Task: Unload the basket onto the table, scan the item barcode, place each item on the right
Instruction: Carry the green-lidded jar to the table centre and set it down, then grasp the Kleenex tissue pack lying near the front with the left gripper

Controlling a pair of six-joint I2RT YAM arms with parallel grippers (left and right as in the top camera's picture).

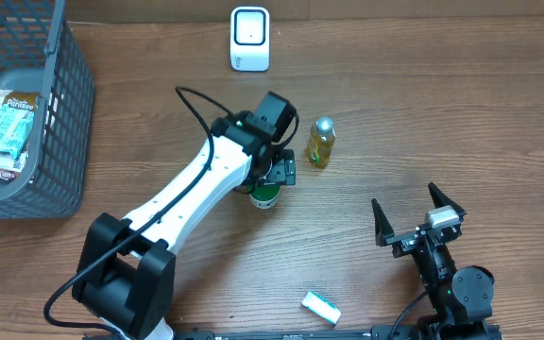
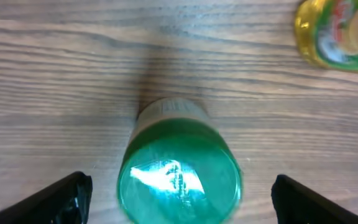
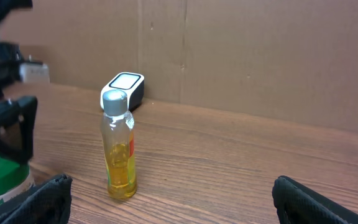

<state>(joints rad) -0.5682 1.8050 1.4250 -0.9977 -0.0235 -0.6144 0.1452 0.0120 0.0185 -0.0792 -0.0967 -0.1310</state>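
Yellow bottle (image 1: 320,142) just beside green-lidded container (image 1: 265,196); scanner (image 1: 250,39) beyond.

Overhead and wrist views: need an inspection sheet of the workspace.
Surface: wooden table, no spills seen.
Job's things: white scanner at the far edge. Green-lidded container upright below the left arm's wrist. Yellow bottle upright beside it, apart.
Clutter: plastic basket on the left, holding a snack packet. Small white box near the front edge.
Grippers: left gripper open, fingers either side of the container, not touching it. Right gripper open, nothing between its fingers.
Cables: black cable loops off the left arm.
Surroundings: cardboard wall behind the table.
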